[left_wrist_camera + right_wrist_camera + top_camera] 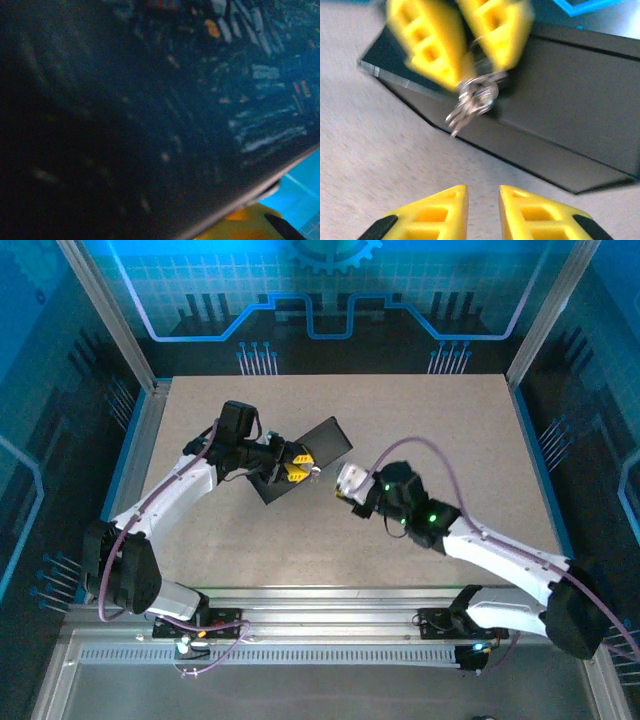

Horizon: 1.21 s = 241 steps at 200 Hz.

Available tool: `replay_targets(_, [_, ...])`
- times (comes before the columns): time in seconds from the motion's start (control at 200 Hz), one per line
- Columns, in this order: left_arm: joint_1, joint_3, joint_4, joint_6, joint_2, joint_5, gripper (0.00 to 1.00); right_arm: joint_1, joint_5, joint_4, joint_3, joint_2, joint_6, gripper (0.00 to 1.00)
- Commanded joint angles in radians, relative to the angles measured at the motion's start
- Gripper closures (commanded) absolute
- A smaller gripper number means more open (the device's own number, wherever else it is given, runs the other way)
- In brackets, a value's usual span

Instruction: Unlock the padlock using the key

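My left gripper (296, 472) hangs over the dark box (322, 443) near the table's middle. In the right wrist view its yellow fingers (432, 47) are shut on a small dark blurred body, apparently the padlock (481, 64). A bunch of small silvery keys on a ring, the key (472, 100) among them, hangs from its lower end. My right gripper (483, 200) is just in front of it, high over the table. It is open, with bare table between the fingers. In the top view the right gripper (346, 486) sits a little right of the key (316, 471).
The dark flat box (565, 115) lies at an angle behind the keys, its edge close to the left fingers. Its painted lid (150, 100) is right against the left wrist camera. Beige table (430, 420) spreads to the right and back, with metal frame posts at the corners.
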Motion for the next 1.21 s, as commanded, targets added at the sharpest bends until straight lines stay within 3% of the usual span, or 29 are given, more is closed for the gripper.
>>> replay_targets(0.0, [0.006, 0.048, 0.044, 0.026, -0.036, 0.065, 1.0, 0.073, 0.28, 0.35, -0.079, 0.045, -0.42, 0.76])
replay_targets(0.23, [0.007, 0.044, 0.062, 0.018, -0.026, 0.069, 1.0, 0.13, 0.331, 0.48, -0.086, 0.086, -0.56, 0.74])
replay_targets(0.43, [0.007, 0.042, 0.068, 0.016, -0.029, 0.073, 1.0, 0.138, 0.298, 0.399, -0.02, 0.121, -0.593, 0.71])
replay_targets(1.005, [0.009, 0.045, 0.088, 0.005, -0.026, 0.091, 1.0, 0.101, 0.2, 0.286, 0.07, 0.173, -0.548, 0.71])
replay_targets(1.201, [0.012, 0.044, 0.083, 0.006, -0.026, 0.091, 1.0, 0.046, 0.149, 0.233, 0.056, 0.084, -0.46, 0.71])
